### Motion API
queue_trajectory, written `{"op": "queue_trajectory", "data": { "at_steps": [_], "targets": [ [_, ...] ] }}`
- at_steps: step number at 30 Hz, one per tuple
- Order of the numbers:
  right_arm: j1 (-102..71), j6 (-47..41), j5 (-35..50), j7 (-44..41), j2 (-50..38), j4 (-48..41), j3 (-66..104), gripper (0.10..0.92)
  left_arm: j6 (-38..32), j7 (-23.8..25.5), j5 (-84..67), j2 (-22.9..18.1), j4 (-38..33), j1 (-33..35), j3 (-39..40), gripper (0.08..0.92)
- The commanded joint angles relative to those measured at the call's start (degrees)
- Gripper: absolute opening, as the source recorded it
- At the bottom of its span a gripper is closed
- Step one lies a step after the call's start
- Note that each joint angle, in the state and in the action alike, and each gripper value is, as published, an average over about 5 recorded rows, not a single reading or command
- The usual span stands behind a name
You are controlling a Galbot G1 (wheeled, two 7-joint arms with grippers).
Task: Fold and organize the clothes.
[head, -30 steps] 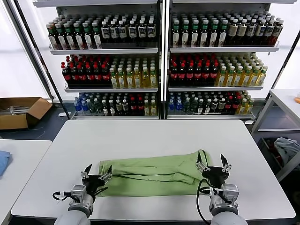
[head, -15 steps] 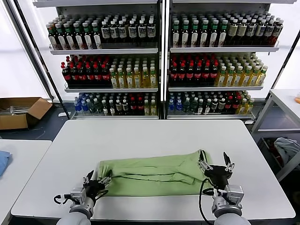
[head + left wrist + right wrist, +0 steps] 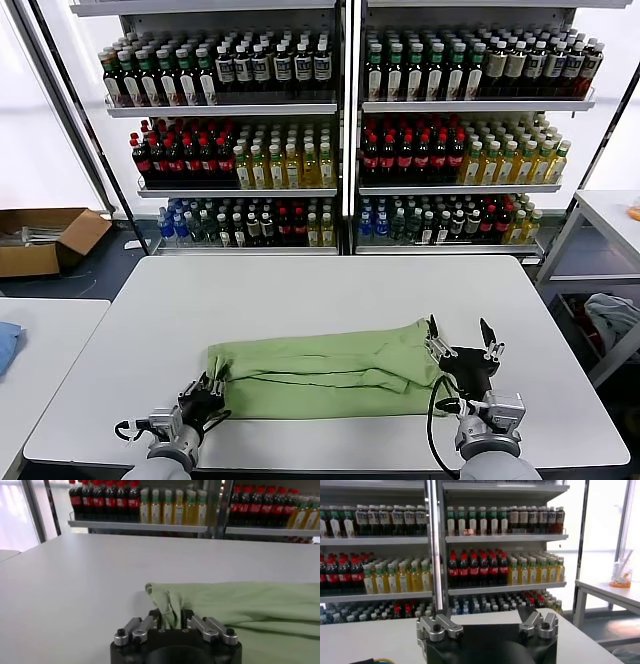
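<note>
Head view: your shirt [image 3: 325,365] lies folded in a long band on the worktop [image 3: 300,300], toward its near edge. Left gripper [image 3: 207,392] sits at the shirt's left end, fingers pinched on the fabric corner. Right gripper [image 3: 462,352] is just beside the shirt's right end, fingers spread, holding nothing.

Left wrist view: shirt [image 3: 240,607] corner bunches up between the left gripper's [image 3: 171,623] closed-in fingers.

Right wrist view: right gripper [image 3: 487,626] fingers apart, nothing between them; bottle shelves [image 3: 470,540] behind.
</note>
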Motion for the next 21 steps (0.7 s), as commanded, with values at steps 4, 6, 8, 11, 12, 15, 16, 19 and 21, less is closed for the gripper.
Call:
{"op": "queue_trajectory", "data": {
  "at_steps": [4, 6, 8, 11, 12, 15, 16, 19, 21],
  "targets": [
    [0.6, -0.1, 0.2, 0.3, -0.1, -0.3, -0.1, 0.823, -1.7, 0.6, -1.4, 7.1, -1.5, -1.8, -10.6, 0.155],
    [0.8, -0.1, 0.3, 0.3, -0.1, -0.4, -0.2, 0.823, -1.7, 0.8, -2.8, 11.6, -1.4, -2.2, -15.8, 0.113],
    [1.0, -0.1, 0.3, 0.4, -0.1, -0.5, -0.4, 0.823, -1.6, 1.2, -4.3, 17.3, -0.4, -2.5, -21.7, 0.106],
    [1.4, -0.1, 0.3, 0.5, 0.1, -0.8, -0.8, 0.823, -1.6, 1.8, -6.4, 24.9, 1.6, -2.8, -29.0, 0.106],
    [1.5, -0.1, 0.2, 0.5, 0.3, -0.9, -1.0, 0.823, -1.4, 1.9, -6.9, 26.8, 2.1, -2.9, -30.8, 0.106],
    [1.9, -0.2, 0.1, 0.7, 0.7, -1.2, -1.5, 0.823, -0.8, 2.3, -7.7, 29.9, 1.4, -2.4, -33.1, 0.106],
    [2.0, -0.2, 0.0, 0.7, 0.9, -1.3, -1.7, 0.823, -0.7, 2.4, -7.4, 30.0, 0.5, -2.1, -32.8, 0.106],
    [1.9, -0.2, -0.1, 0.8, 1.2, -1.4, -1.7, 0.823, -0.4, 2.6, -5.2, 27.9, -3.8, -1.4, -28.3, 0.106],
    [1.4, -0.2, -0.2, 0.8, 1.3, -1.2, -1.5, 0.823, -0.1, 2.5, -3.4, 25.1, -6.9, -1.3, -23.1, 0.106]
  ]
}}
